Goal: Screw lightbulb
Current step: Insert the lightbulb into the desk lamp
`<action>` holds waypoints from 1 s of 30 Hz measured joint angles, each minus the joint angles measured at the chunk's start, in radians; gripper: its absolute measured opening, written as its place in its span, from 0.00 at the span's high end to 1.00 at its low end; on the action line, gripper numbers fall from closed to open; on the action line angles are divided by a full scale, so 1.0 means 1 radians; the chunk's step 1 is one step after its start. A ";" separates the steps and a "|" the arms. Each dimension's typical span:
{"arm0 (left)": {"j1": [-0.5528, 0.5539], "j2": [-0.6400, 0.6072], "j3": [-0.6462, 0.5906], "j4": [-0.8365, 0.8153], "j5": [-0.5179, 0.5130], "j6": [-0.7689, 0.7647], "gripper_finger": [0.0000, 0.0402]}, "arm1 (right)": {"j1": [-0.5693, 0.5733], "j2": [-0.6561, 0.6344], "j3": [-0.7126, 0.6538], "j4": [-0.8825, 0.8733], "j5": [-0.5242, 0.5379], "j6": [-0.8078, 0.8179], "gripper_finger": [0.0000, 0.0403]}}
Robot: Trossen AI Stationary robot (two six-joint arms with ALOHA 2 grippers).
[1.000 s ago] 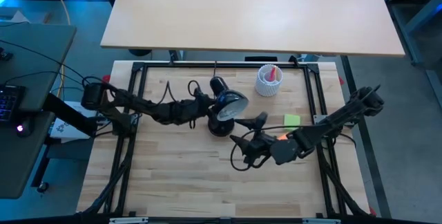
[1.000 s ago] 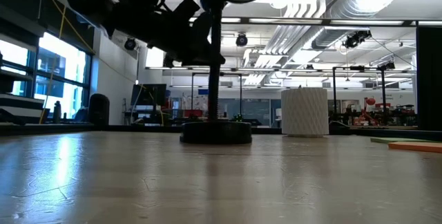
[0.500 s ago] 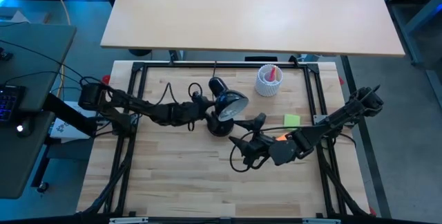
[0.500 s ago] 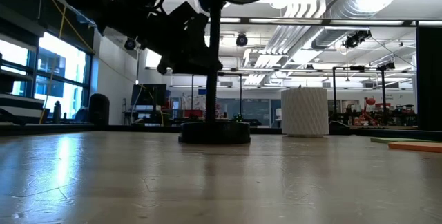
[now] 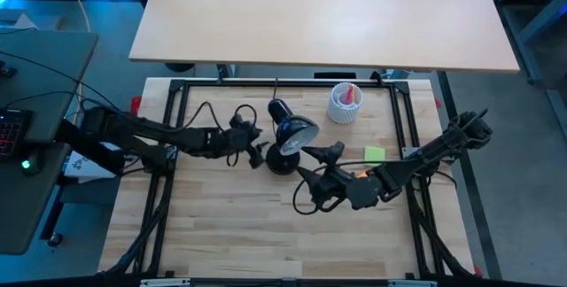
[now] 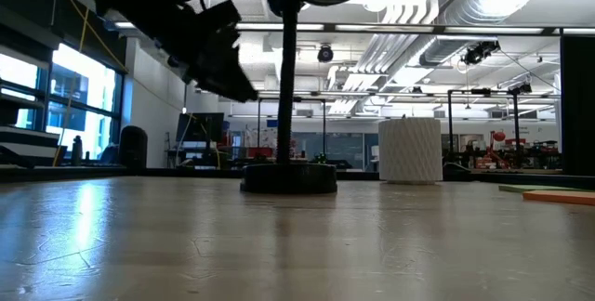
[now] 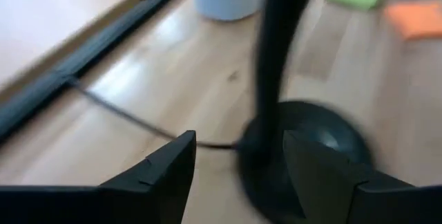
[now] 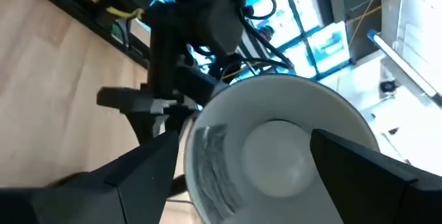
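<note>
Lightbulb seated in the shade, both pincers empty

We see the lightbulb (image 8: 280,143) inside the lamp shade (image 8: 207,155), straight ahead of our spread right pincer (image 5: 321,165); the left pincer (image 7: 238,156), spread, faces the lamp base (image 7: 304,156). We'd grip gently and turn squarely.

**Two Dark Arms, Looped in Black Cable**

Both arms were matte black and slender, built of jointed segments. The left arm (image 5: 159,134) carried loose black cables that arched in loops along its length. The right arm (image 5: 434,151) partly hid an orange sticky note on the table. Each claw's fingers (image 7: 162,175) were dark, flat-faced and angular, tapering to blunt tips with hard edges.
</note>
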 joint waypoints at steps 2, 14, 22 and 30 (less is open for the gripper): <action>0.034 -0.015 -0.032 -0.014 -0.047 0.036 0.46 | -0.003 0.000 0.001 0.013 -0.011 -0.069 0.19; 0.195 -0.132 -0.377 0.706 0.330 -0.002 0.46 | -0.021 0.130 0.072 -0.041 0.172 -0.483 0.19; 0.332 -0.129 -0.378 0.930 0.622 -0.012 0.46 | -0.050 0.162 0.072 -0.023 0.173 -0.509 0.19; 0.498 -0.127 -0.265 0.826 0.798 -0.066 0.46 | -0.080 0.160 0.072 0.059 0.187 -0.528 0.19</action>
